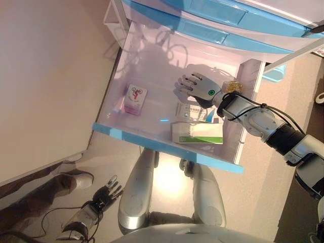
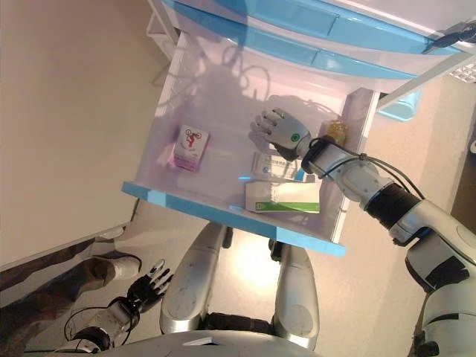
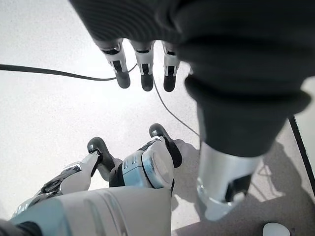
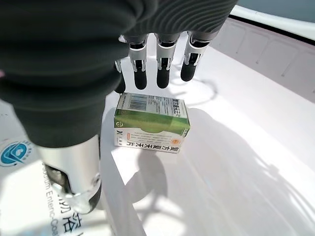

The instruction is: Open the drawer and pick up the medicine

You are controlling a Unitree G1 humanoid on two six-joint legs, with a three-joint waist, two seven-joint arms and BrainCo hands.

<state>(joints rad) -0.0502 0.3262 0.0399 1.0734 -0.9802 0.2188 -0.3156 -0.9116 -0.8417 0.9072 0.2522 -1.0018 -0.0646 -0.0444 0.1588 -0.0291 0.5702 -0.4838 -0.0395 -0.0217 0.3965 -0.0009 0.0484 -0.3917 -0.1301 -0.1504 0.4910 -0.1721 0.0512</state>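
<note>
The white drawer with a blue front edge (image 1: 152, 144) stands pulled out. Inside lie a pink-and-white box (image 1: 134, 98) at the left, a flat white box (image 1: 191, 111) and a long green-and-white box (image 1: 197, 133) near the front. My right hand (image 1: 197, 87) hovers open inside the drawer above the white box and holds nothing. In the right wrist view a small green-topped box (image 4: 151, 122) lies just past the straight fingers (image 4: 162, 64). My left hand (image 1: 104, 195) hangs low by the floor, open and holding nothing, its fingers (image 3: 144, 64) straight.
Closed blue-fronted drawers (image 1: 202, 20) sit above the open one. A small golden object (image 1: 233, 86) rests in the drawer's right back corner. A beige wall fills the left side. A person's shoe (image 1: 76, 179) stands on the floor at lower left.
</note>
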